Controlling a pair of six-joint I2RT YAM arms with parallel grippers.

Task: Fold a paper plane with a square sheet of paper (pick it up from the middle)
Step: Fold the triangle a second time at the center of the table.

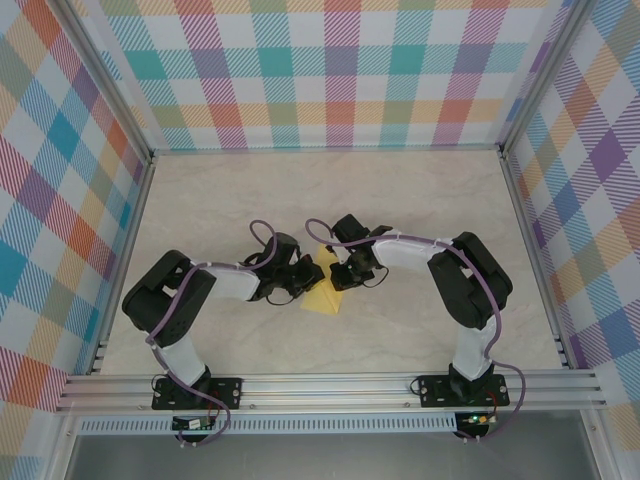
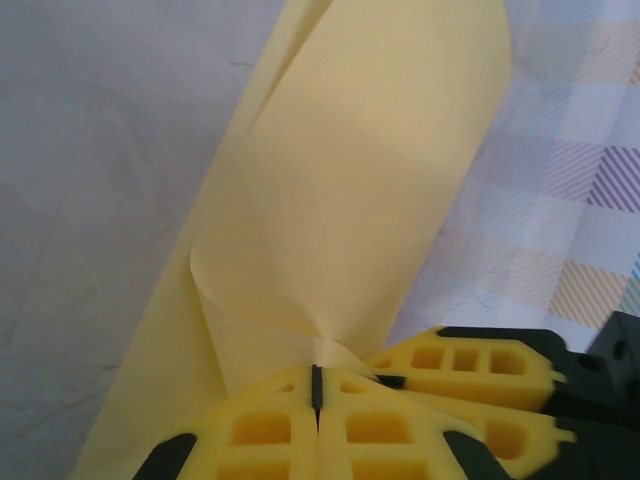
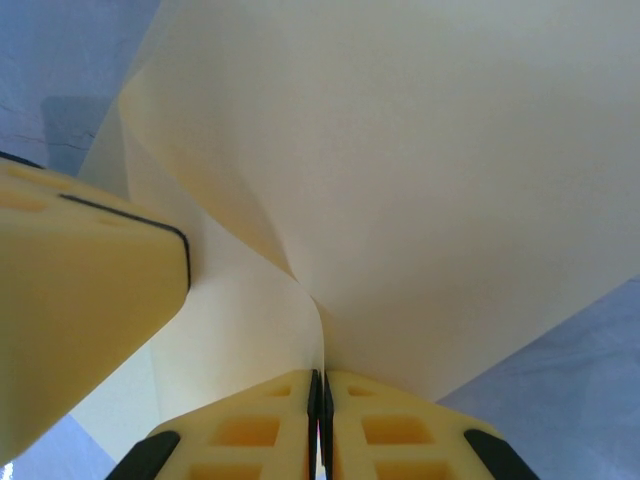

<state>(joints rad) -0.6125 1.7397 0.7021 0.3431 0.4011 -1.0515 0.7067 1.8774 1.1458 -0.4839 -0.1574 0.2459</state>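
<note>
– Nearest us, at the bottom of its wrist view, the right tool (image 3: 320, 378) has its jaws slightly open around a pinch of the square sheet of paper (image 3: 400, 150).
– We agree. The left tool (image 2: 315, 385) is clamped on a puckered bit, and the sheet curls up the frame.
– From above, we see both arms bent at the elbow, reaching inward over the desk (image 1: 300, 190).
– Their wrists meet mid-frame, with the paper between them.
</note>
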